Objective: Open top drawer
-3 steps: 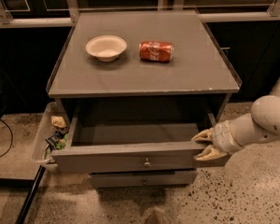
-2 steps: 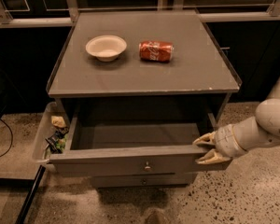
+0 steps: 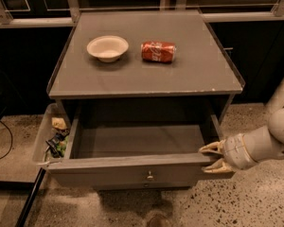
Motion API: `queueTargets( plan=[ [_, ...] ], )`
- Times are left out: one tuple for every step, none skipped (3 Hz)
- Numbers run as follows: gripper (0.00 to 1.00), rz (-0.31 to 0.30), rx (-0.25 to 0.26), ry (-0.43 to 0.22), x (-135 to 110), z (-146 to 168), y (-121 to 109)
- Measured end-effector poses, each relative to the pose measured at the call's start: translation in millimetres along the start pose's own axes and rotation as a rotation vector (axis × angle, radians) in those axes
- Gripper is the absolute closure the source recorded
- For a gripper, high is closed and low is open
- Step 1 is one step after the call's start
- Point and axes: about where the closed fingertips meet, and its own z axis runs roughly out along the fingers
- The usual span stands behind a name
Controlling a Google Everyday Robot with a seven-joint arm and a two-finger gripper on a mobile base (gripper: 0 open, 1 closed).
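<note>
The drawer [image 3: 109, 173] has slid further out at lower centre, and its interior is now well exposed. My gripper [image 3: 212, 158], lower right, has its fingers pinched over the front's right end. I judge it open.

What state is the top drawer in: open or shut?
Open: the top drawer is pulled out, grey interior visible. The end effector sits at its right front corner.
</note>
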Motion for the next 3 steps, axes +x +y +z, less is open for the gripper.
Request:
queueTargets(
  plan=[
    [1.0,0.001,-0.004,0.001,1.4,-5.1,17.8],
    [0.82,0.001,-0.004,0.001,1.4,-5.1,17.8],
    [0.59,0.002,-0.014,-0.017,0.1,-2.6,16.7]
  ],
)
